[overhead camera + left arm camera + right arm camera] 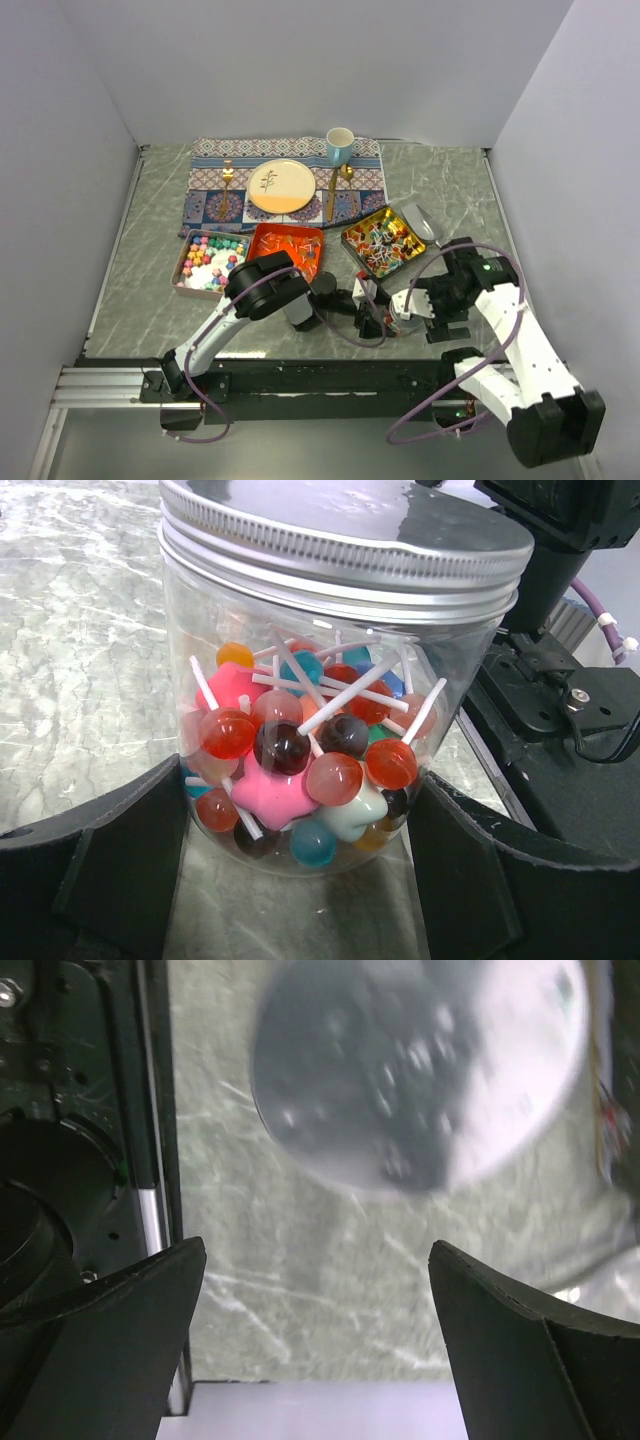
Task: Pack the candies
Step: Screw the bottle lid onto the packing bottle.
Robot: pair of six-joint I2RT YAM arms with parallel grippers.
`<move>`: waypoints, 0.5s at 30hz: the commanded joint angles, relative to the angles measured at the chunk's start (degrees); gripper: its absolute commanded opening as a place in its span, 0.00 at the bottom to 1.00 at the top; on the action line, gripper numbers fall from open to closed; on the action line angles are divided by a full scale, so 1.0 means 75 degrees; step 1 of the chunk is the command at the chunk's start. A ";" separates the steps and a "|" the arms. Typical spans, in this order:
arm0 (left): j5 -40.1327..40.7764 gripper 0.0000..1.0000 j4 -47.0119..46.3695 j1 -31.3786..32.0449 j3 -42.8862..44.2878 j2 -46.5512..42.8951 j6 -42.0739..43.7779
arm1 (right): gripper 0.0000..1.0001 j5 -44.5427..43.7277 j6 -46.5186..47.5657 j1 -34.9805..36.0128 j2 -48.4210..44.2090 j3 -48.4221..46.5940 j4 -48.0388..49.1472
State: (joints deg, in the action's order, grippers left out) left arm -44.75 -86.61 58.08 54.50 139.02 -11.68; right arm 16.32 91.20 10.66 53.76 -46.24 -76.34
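Left wrist view: left gripper clamped clear plastic lollipop jar; loose hold could have let it spin beneath spread-jawed right gripper.

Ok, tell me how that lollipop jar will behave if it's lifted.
The jar looks like smooth clear plastic, so it may slip between the left gripper's fingers. It is more than half full of lollipops, so it is probably light, with contents shifting. The metal lid on top should keep them in.
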 commanded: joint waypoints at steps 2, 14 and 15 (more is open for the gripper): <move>0.0319 0.01 -0.0159 -0.0057 -0.0669 0.1351 -0.1208 | 1.00 0.0355 0.0273 -0.0670 0.0248 -0.0852 -0.0812; 0.0190 0.01 -0.0066 -0.0034 -0.0575 0.1421 -0.1196 | 1.00 0.1329 0.2850 -0.0074 0.0345 -0.1020 -0.0861; 0.0178 0.01 -0.0031 -0.0034 -0.0552 0.1432 -0.1185 | 1.00 0.1294 0.3049 -0.0003 0.0263 -0.0937 -0.0849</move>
State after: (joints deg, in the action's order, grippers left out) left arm -44.62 -86.61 58.17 54.76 139.22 -11.22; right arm 25.10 104.20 8.45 58.22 -56.05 -76.01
